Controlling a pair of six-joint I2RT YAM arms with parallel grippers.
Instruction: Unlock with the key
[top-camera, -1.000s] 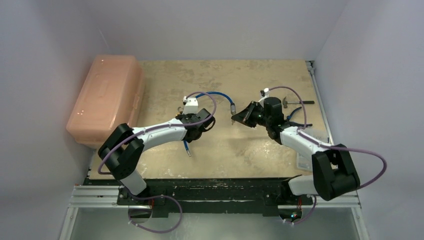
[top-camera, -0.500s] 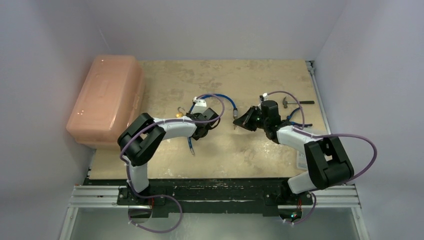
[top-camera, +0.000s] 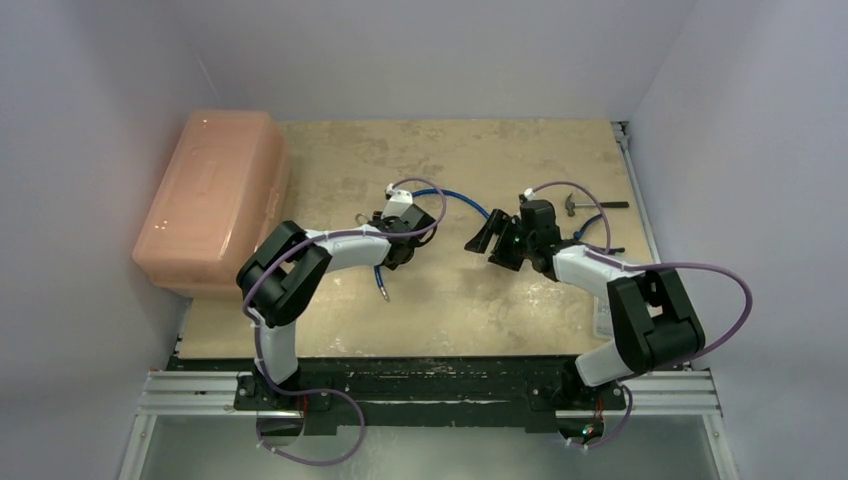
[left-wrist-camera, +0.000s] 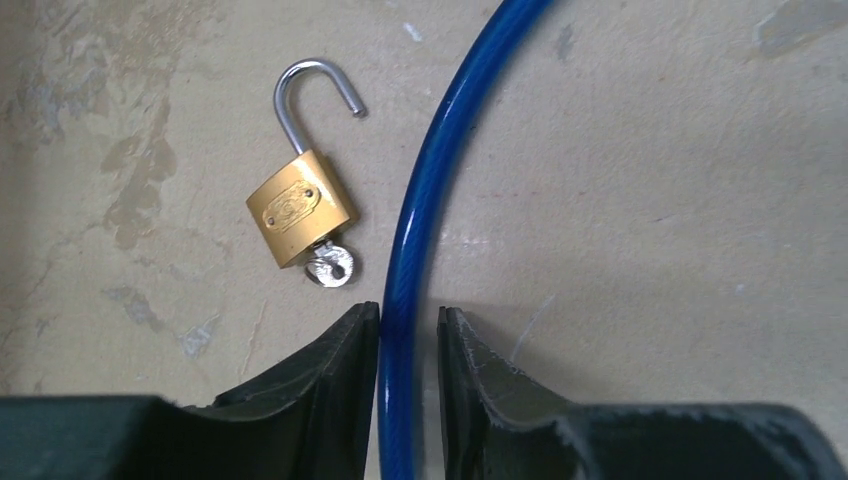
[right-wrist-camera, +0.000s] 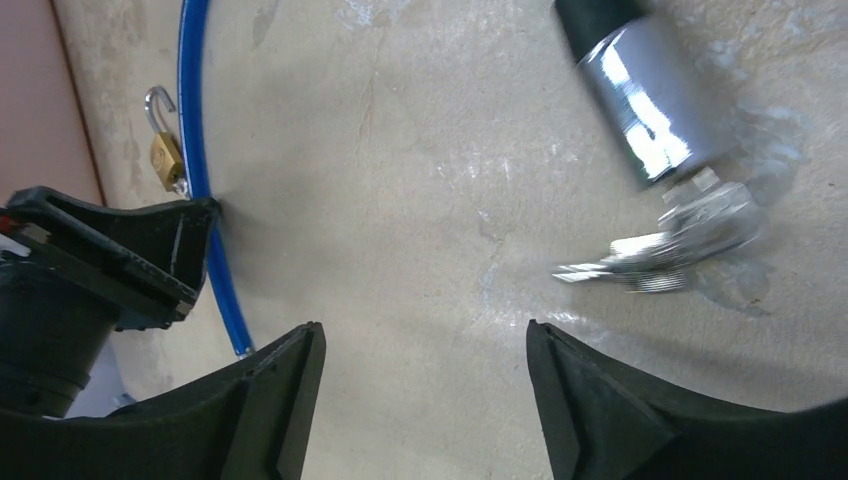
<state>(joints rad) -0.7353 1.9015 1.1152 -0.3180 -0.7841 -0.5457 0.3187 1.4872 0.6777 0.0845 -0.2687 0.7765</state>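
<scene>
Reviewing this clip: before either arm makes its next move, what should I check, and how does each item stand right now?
1. The brass padlock has its steel shackle swung open: ok.
2. The small silver key sits in the padlock's base: ok.
3. The padlock lies apart from the blue plastic-coated cable: ok.
4. The left gripper has its jaws slightly apart around the cable, with a gap on one side: ok, grip loosened.
5. The right gripper is wide open and empty: ok.
6. What the blurred metal piece by the chrome cable end is: cannot tell.
</scene>
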